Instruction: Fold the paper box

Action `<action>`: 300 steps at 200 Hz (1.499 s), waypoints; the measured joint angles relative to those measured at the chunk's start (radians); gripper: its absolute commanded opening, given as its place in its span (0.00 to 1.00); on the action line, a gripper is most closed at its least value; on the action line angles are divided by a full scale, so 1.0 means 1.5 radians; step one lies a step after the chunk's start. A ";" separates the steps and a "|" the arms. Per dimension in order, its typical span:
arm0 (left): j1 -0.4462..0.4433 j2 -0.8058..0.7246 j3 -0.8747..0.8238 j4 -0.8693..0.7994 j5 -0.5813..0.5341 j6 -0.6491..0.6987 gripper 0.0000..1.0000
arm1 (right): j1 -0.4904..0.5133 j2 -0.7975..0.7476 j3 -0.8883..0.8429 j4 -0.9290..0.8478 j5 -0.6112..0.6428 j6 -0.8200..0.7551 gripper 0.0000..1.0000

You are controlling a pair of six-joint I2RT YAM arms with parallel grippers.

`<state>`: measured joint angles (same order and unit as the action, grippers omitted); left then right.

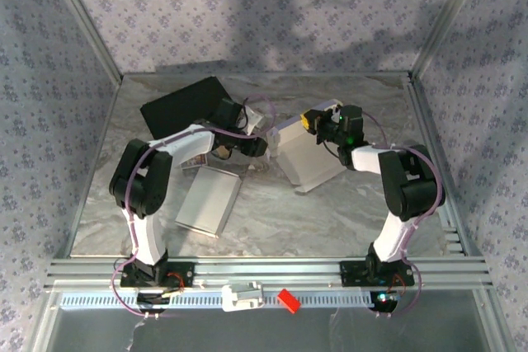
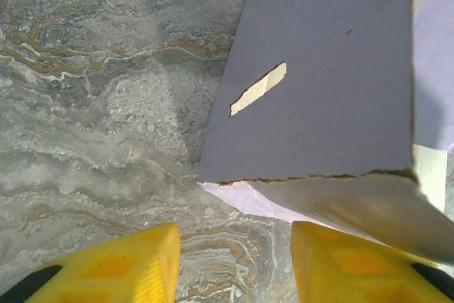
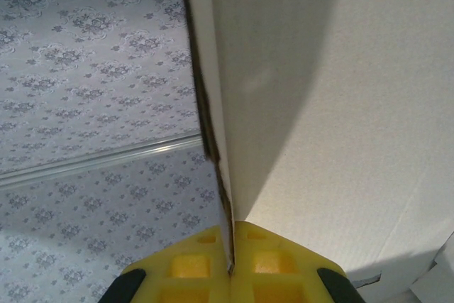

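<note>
The white cardboard paper box (image 1: 309, 158) stands half-formed on the grey marbled tabletop (image 1: 330, 220), a little right of centre in the top view. The right gripper (image 3: 230, 264) is fully closed on the thin edge of one raised panel. The left gripper (image 2: 234, 267) is about half open and holds nothing; its yellow fingers point at the box's lower corner, just beside it. The step seems to be setting a wall: the right should hold firm while the left pushes slowly along the crease, so the cardboard does not buckle.

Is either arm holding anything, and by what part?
Jaws of the right gripper pinch the paper box by a panel's edge; the left gripper holds nothing.
</note>
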<state>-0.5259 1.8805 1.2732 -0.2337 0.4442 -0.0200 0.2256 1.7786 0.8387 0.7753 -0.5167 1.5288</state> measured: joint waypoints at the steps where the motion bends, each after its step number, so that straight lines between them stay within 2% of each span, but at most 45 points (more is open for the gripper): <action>1: 0.000 0.001 0.001 0.000 0.001 0.001 0.46 | 0.000 0.000 0.000 0.000 0.000 0.000 0.00; 98: -0.018 0.028 0.049 -0.003 0.006 0.043 0.43 | 0.000 0.004 0.003 0.005 0.003 0.008 0.00; 201: -0.049 0.032 0.050 0.009 -0.038 0.020 0.43 | 0.008 0.012 0.003 0.040 0.023 0.051 0.00; 300: -0.049 0.039 0.054 0.017 -0.032 0.019 0.39 | 0.009 0.015 0.003 0.048 0.030 0.055 0.00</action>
<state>-0.5987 1.9396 1.3540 -0.2081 0.3969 0.0078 0.2390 1.8011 0.8425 0.8467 -0.4717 1.6119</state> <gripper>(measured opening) 0.399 0.059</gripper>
